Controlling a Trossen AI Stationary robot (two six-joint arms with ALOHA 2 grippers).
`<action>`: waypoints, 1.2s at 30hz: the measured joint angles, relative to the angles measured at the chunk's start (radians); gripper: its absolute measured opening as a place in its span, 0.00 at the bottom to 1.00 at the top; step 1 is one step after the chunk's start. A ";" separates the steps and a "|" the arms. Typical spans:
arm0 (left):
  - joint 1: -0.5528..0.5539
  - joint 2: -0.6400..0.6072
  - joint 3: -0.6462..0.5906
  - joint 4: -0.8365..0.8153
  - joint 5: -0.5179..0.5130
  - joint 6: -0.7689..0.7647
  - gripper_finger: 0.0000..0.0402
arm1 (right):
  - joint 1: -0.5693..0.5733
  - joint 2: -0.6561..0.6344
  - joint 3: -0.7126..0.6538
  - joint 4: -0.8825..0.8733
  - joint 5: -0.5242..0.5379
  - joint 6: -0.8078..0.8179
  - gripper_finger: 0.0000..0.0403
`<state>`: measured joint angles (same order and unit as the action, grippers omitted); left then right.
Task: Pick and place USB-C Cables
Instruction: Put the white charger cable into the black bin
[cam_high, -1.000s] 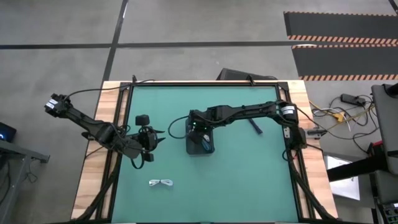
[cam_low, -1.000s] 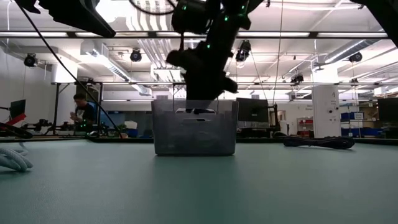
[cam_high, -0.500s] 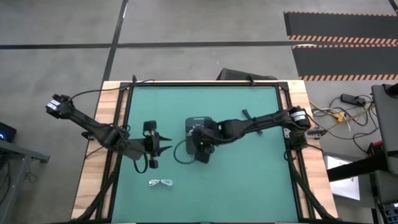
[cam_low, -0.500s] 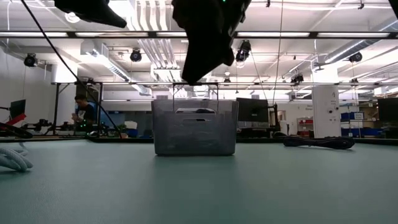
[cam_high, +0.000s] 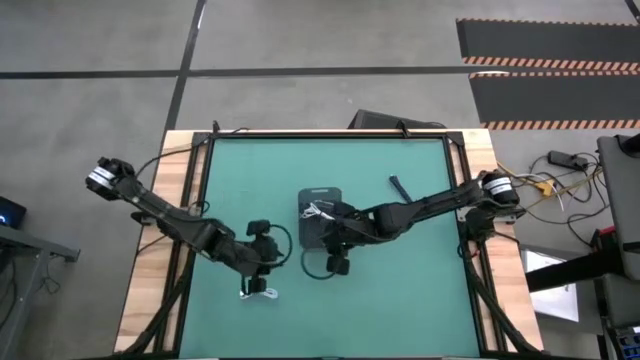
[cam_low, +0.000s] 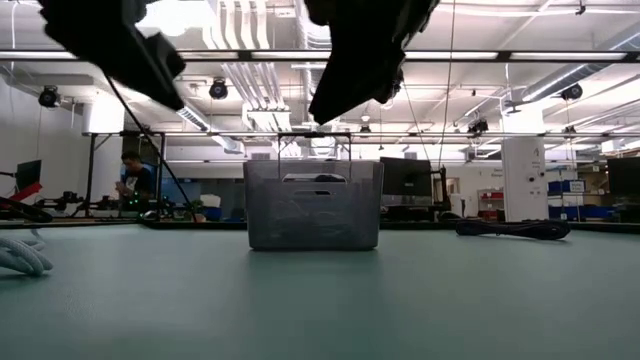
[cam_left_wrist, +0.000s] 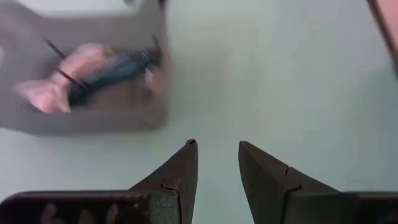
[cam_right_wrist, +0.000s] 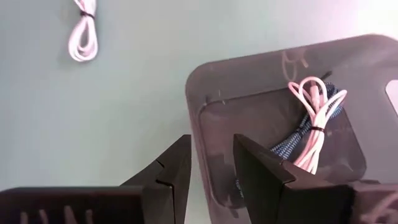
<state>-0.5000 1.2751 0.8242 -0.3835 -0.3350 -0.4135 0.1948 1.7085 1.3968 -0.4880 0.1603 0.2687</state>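
The dark grey tray (cam_high: 318, 200) stands mid-table and holds a white cable bundle (cam_right_wrist: 314, 118) lying on a blue-black one (cam_right_wrist: 292, 146). Another white coiled cable (cam_high: 258, 292) lies on the mat near the near edge, also seen in the right wrist view (cam_right_wrist: 83, 34) and at the low view's left edge (cam_low: 20, 255). A dark cable (cam_high: 400, 188) lies right of the tray. My left gripper (cam_high: 268, 265) hovers part open high over the mat between the loose white cable and the tray. My right gripper (cam_high: 337, 260) hovers open at the tray's near edge (cam_right_wrist: 205, 124).
Green mat with black rails along its left and right sides; wooden table edges outside them. The dark cable also shows low on the right (cam_low: 510, 228). Open mat lies near and right of the tray. A person sits far back in the room (cam_low: 132, 175).
My right gripper has drawn back from over the tray toward the table's near edge and now hangs just outside the tray's near wall. My left gripper has travelled right and toward the near edge, nearing the loose white cable. The cables have stayed in place.
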 joint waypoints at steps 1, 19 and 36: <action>-0.001 0.011 0.000 -0.001 0.030 -0.028 0.25 | 0.002 -0.016 -0.024 0.023 0.000 -0.001 0.27; -0.122 0.176 0.061 -0.033 0.276 -0.401 0.25 | 0.004 -0.268 -0.438 0.576 -0.003 -0.095 0.25; -0.176 0.385 0.222 -0.387 0.307 -0.497 0.25 | 0.027 -0.293 -0.558 0.709 -0.005 -0.101 0.20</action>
<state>-0.6758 1.6605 1.0466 -0.7709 -0.0277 -0.9100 0.2215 1.4155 0.8383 0.2211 0.1555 0.1682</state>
